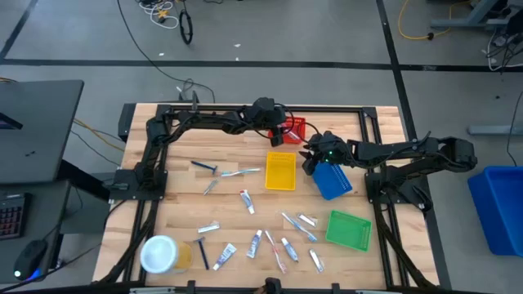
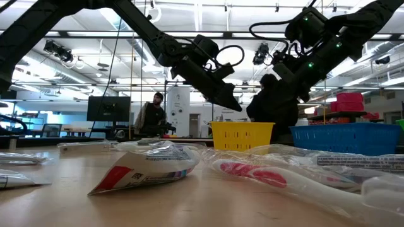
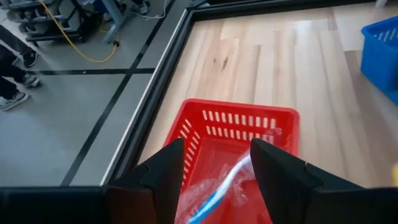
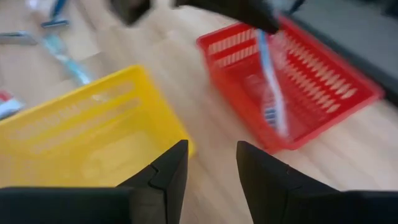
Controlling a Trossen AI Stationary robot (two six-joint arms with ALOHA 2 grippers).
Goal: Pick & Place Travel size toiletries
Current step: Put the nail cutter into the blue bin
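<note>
My left gripper (image 1: 278, 135) (image 3: 217, 146) hangs over the red tray (image 1: 297, 125) (image 3: 242, 115), fingers pointing down and open. A blue-and-white toothbrush in clear wrap (image 3: 227, 180) (image 4: 272, 81) shows just below and between those fingers, inside the tray's outline. Whether it rests on the tray floor cannot be told. My right gripper (image 1: 310, 159) (image 4: 211, 149) is open and empty, between the yellow tray (image 1: 280, 171) and the blue tray (image 1: 331, 181). Several tubes, toothbrushes and packets (image 1: 270, 241) lie flat on the near half of the table. My left gripper stands open above the wrapped toothbrush. The toothbrush's upper end (image 3: 249, 160) lies close by one finger (image 3: 267, 168). I cannot tell whether it touches.
A green tray (image 1: 349, 229) sits near the table's right near corner. A round white-topped yellow tub (image 1: 159, 253) stands at the left near corner. A razor and a toothbrush (image 1: 225, 171) lie left of the yellow tray. People (image 2: 151, 116) stand in the room behind.
</note>
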